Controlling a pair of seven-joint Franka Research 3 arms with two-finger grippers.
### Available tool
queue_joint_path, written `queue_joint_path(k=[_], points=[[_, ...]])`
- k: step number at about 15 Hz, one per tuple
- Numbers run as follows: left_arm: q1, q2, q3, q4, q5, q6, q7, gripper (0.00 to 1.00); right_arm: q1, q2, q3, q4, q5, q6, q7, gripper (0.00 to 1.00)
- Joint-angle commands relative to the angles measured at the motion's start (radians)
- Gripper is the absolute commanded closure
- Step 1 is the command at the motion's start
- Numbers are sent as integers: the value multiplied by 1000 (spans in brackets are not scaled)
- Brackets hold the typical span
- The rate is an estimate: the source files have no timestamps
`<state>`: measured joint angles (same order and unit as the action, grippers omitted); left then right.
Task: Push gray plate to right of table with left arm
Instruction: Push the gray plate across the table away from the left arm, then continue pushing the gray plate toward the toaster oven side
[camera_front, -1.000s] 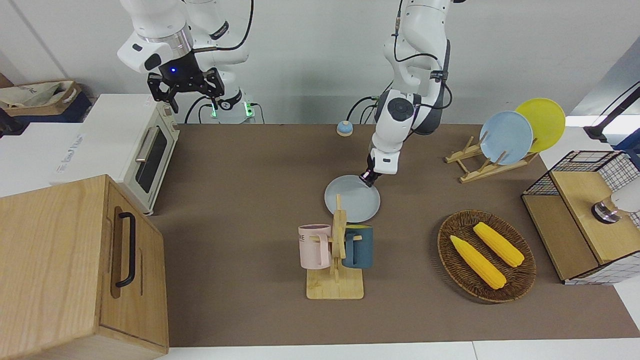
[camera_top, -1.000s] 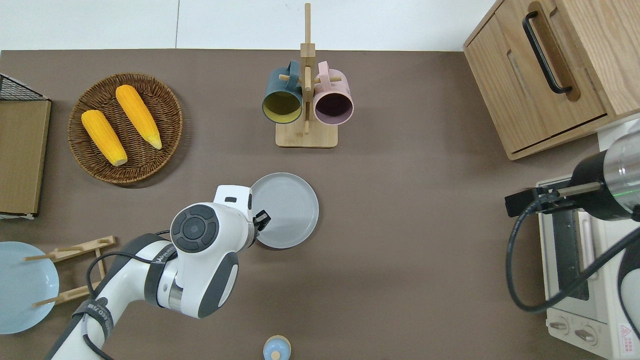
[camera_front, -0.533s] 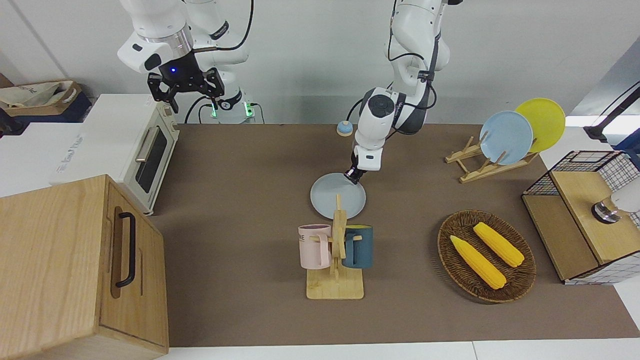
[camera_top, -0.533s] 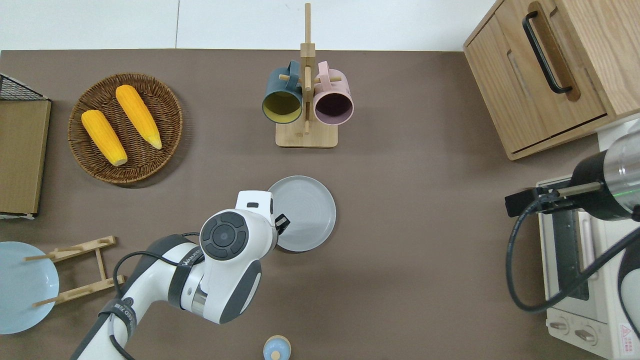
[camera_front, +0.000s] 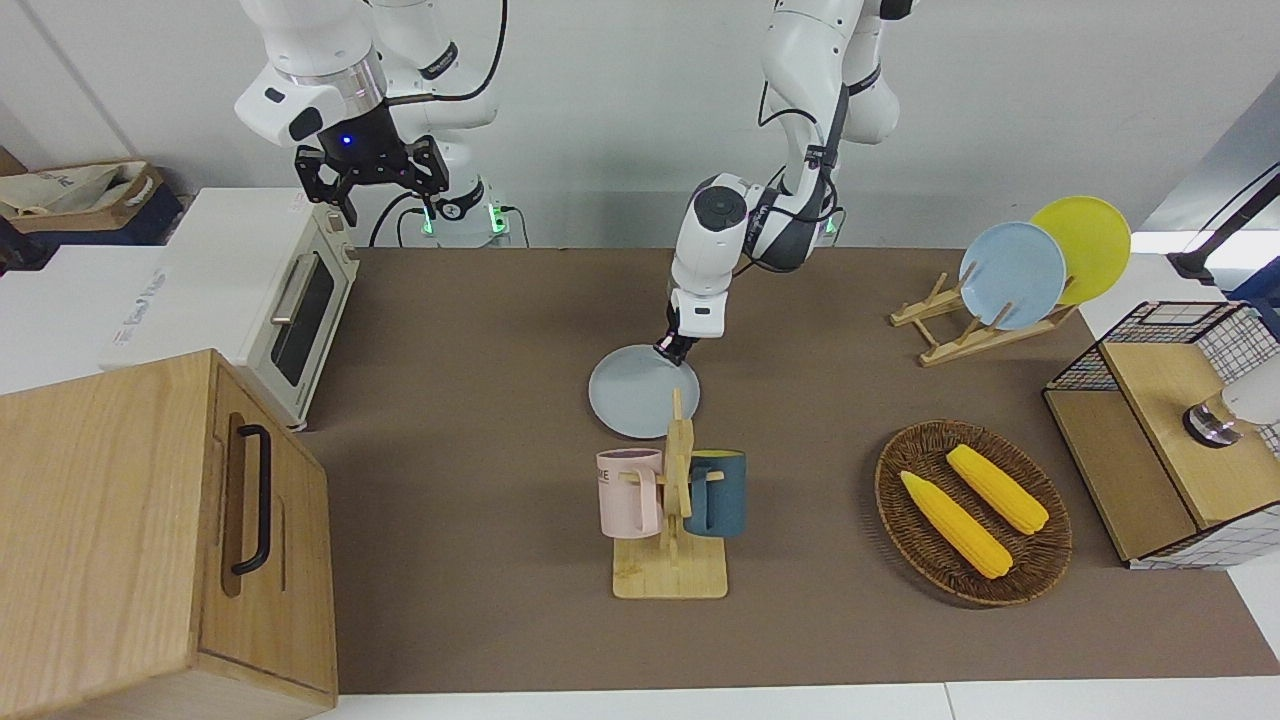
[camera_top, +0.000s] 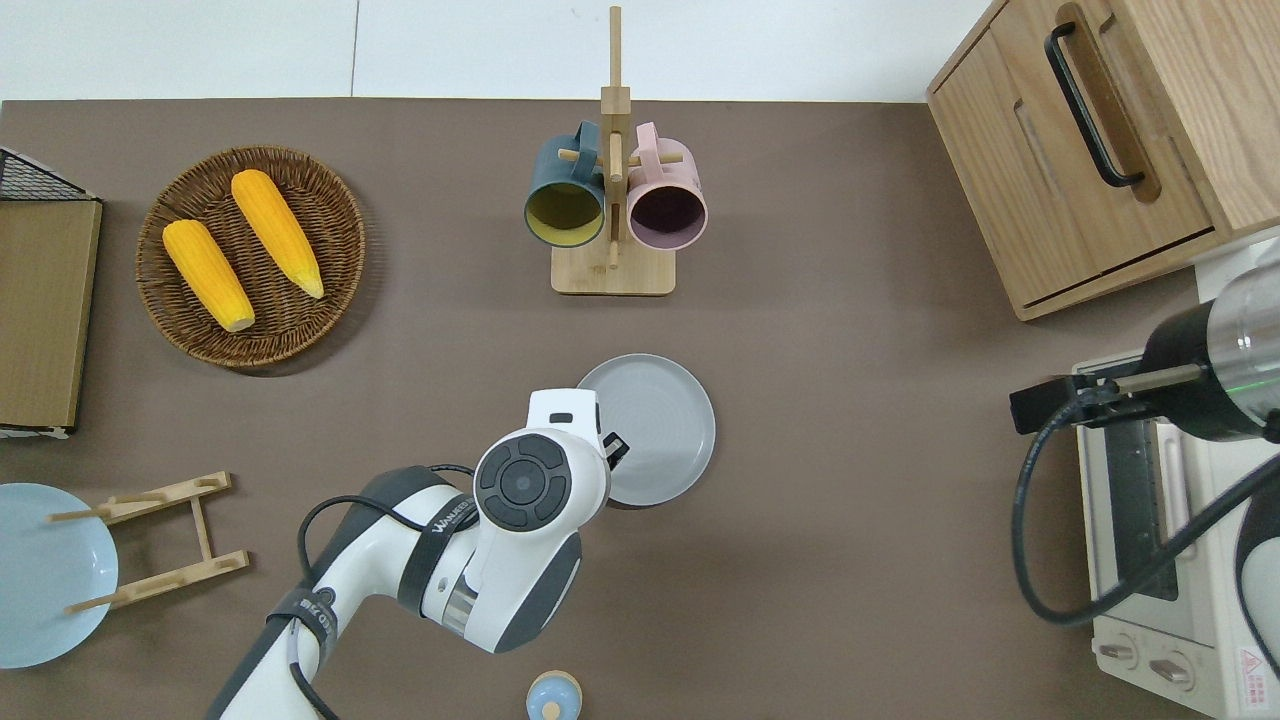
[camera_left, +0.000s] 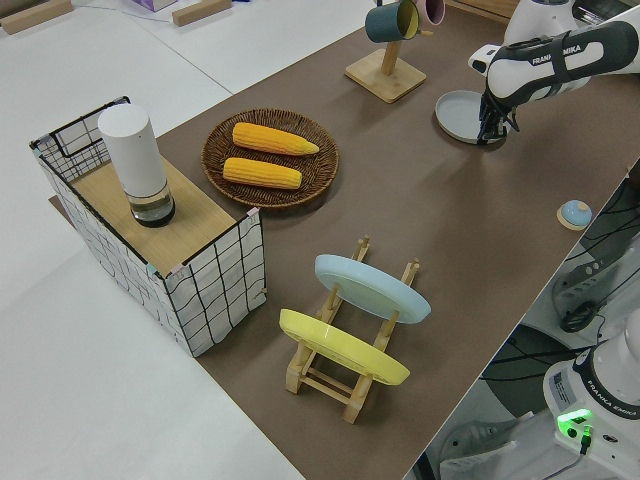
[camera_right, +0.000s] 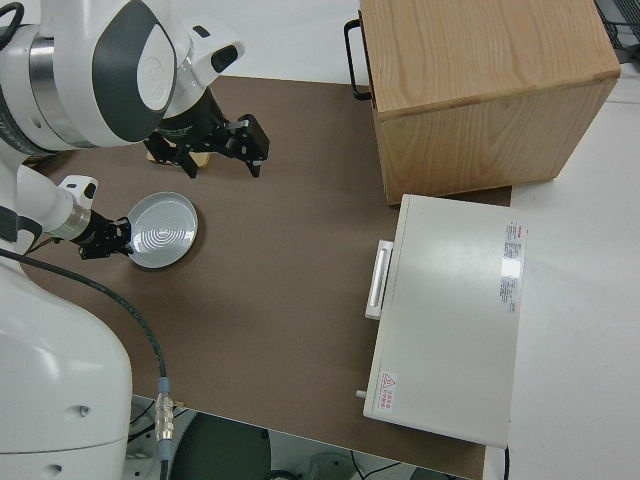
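Note:
The gray plate (camera_front: 640, 395) lies flat on the brown table (camera_front: 480, 330), near its middle and nearer to the robots than the mug rack. It also shows in the overhead view (camera_top: 655, 425), the left side view (camera_left: 460, 115) and the right side view (camera_right: 165, 230). My left gripper (camera_front: 672, 348) is down at table height, against the plate's rim on the side toward the left arm's end (camera_top: 612, 452). The right arm is parked, its gripper (camera_front: 372, 180) open and empty.
A wooden mug rack (camera_front: 670, 520) with two mugs stands close to the plate. A basket of corn (camera_front: 972, 512), a plate rack (camera_front: 1012, 275) and a wire crate (camera_front: 1170, 430) are toward the left arm's end. A toaster oven (camera_front: 300, 310) and a wooden cabinet (camera_front: 160, 540) are at the right arm's end.
The left gripper and the gray plate have slid together along the table toward the right arm's end. The right arm has not moved.

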<state>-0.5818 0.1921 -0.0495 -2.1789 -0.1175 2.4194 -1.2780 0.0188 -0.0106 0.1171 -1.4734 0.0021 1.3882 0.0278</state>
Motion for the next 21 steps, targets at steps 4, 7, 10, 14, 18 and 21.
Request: queue_joint_path(k=[4, 7, 10, 14, 18, 21], points=[[-90, 84, 5, 73, 5, 6, -119, 1000, -20, -6, 15, 4, 10, -12, 0, 17], [-112, 102, 5, 105, 5, 3, -161, 1000, -20, -6, 13, 4, 10, -12, 0, 17], [-125, 104, 5, 123, 5, -5, -179, 1000, -20, -6, 15, 4, 10, -12, 0, 17], [-158, 138, 5, 175, 7, -17, -242, 1000, -20, -6, 13, 4, 10, -12, 1, 17], [-185, 179, 4, 224, 64, -31, -322, 1000, -20, -6, 13, 4, 10, -12, 0, 17], [-197, 196, 2, 244, 70, -31, -339, 1000, -20, -6, 15, 4, 10, -12, 0, 17]])
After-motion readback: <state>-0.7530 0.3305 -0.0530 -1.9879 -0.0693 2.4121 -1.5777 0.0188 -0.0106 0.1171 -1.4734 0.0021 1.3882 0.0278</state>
